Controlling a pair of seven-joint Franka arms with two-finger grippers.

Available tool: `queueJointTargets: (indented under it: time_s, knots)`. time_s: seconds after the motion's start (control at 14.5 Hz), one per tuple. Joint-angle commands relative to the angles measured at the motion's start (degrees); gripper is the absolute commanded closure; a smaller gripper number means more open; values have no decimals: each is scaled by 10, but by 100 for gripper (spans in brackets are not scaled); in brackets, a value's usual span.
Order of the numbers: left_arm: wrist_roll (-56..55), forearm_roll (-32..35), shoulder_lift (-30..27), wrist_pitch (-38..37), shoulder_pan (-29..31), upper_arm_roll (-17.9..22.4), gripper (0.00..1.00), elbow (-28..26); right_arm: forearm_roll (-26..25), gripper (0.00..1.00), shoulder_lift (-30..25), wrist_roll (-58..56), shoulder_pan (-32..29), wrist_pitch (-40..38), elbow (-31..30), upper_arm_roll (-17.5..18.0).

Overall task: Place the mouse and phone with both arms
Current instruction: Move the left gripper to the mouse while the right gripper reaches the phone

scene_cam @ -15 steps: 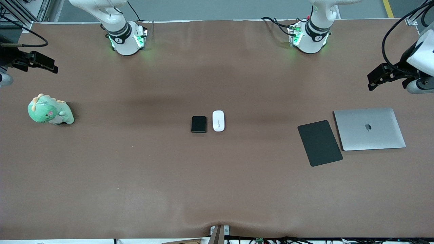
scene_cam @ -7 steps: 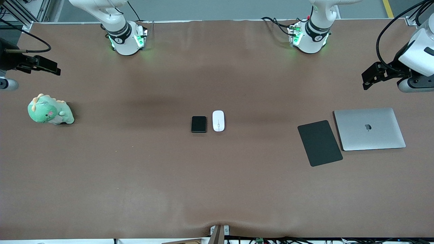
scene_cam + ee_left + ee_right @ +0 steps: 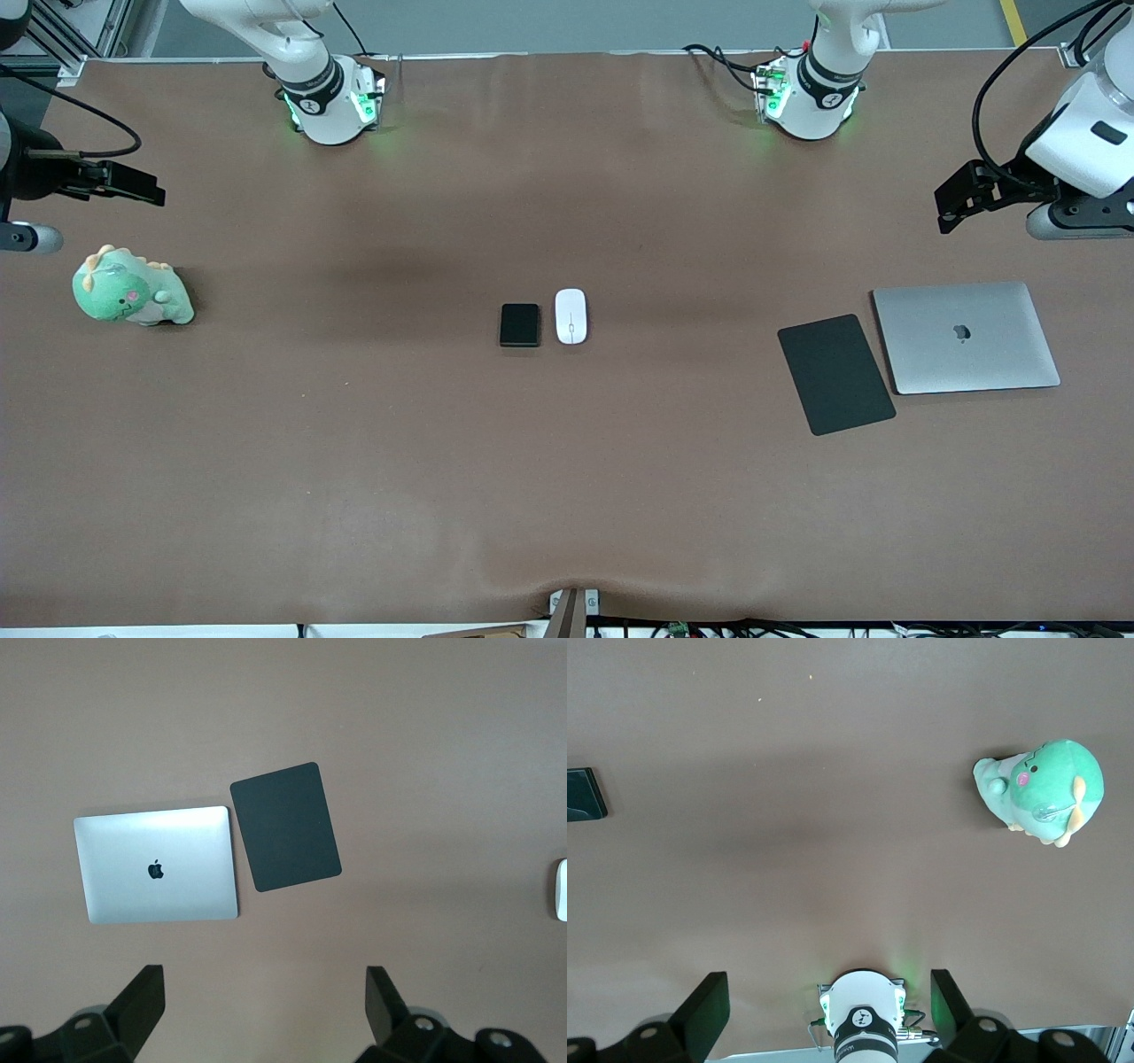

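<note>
My left gripper (image 3: 264,1005) hangs with its jaws spread wide and nothing between them, high over the table at the left arm's end, above bare cloth just farther from the front camera than the closed silver laptop (image 3: 966,337). My right gripper (image 3: 830,1005) is likewise released and empty, up over the right arm's end, above the spot just farther from the front camera than the green plush dinosaur (image 3: 131,288). Neither has started on its object. The phone (image 3: 519,324) and the white mouse (image 3: 570,315) lie flat in the middle of the brown table (image 3: 354,461), just beside each other without touching, the phone toward the right arm's end and the mouse toward the left arm's. That split looks made for one arm each. I read the black mouse pad (image 3: 835,374), lying angled just beside the laptop, as the likely home for the mouse. Where the phone should go I cannot tell; nothing marks a spot. From the wrist views I only catch an edge of each object, so I would line up on the front view first, then bring each open gripper in over its own item.
</note>
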Motion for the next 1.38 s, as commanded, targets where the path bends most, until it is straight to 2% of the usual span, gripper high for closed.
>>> queueJointTargets:
  time_s: [0.0, 0.14, 0.34, 0.55, 0.89, 1.1, 1.31]
  knots:
    - [-1, 3, 6, -12, 4, -2, 0, 8, 2, 0, 13, -5, -3, -11, 15, 3]
    - [-6, -4, 8, -12, 0, -3, 0, 8, -9, 0, 20, -6, 0, -10, 17, 3]
    - [-45, -41, 45, -5, -10, -5, 0, 7, -6, 0, 26, -3, -6, -10, 17, 3]
    - [-87, -35, 93, 31, -80, -7, 0, 7, -9, 0, 31, -2, -7, -11, 23, 2]
    - [-217, -21, 178, 122, -185, -7, 0, 5, 3, 0, 33, 1, 1, -15, 19, 3]
    - [-304, -18, 236, 185, -247, -7, 0, 6, 20, 0, 35, 4, 6, -54, 12, 4]
    - [-346, -9, 298, 252, -297, -6, 0, 5, 25, 0, 50, 5, 6, -74, 11, 5]
